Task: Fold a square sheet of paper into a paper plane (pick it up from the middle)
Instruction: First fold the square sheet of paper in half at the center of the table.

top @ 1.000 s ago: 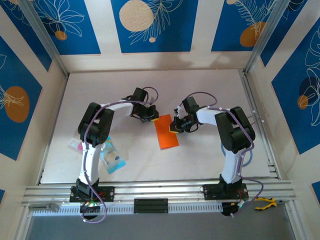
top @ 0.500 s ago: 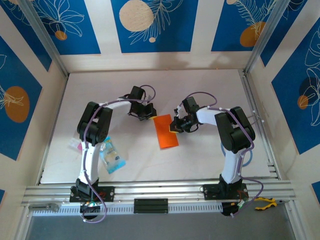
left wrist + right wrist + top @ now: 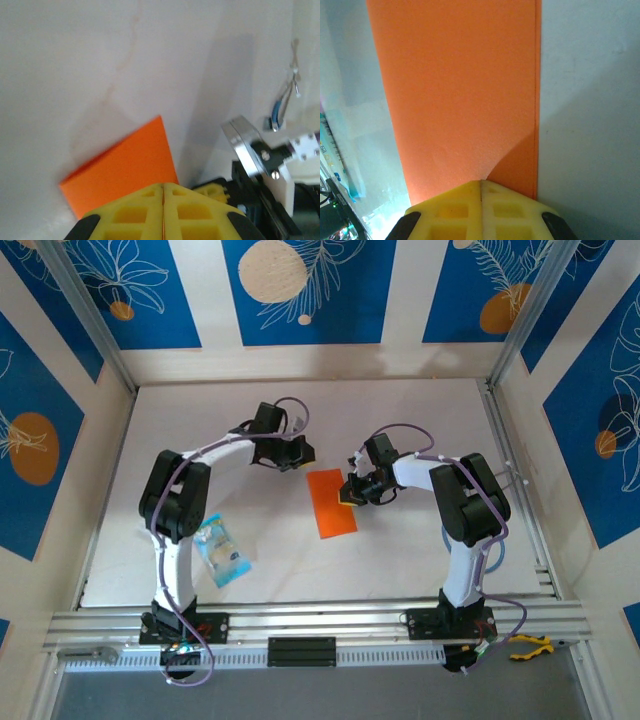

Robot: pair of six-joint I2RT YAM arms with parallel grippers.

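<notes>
Left jaws closed empty near the folded orange sheet (image 3: 331, 505); right jaws closed, covering its edge.

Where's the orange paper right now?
In the top view the orange paper lies at the centre of the table, its right edge at the right gripper, the left gripper just past its far left corner.

a blue and clear packet (image 3: 222, 552) lies flat on the white table (image 3: 400, 555), toward its near left. blue leaf-patterned panels (image 3: 310, 290) line the walls. a metal rail (image 3: 330, 621) spans the near edge, with yellow-handled pliers (image 3: 530, 644) at its right end.
</notes>
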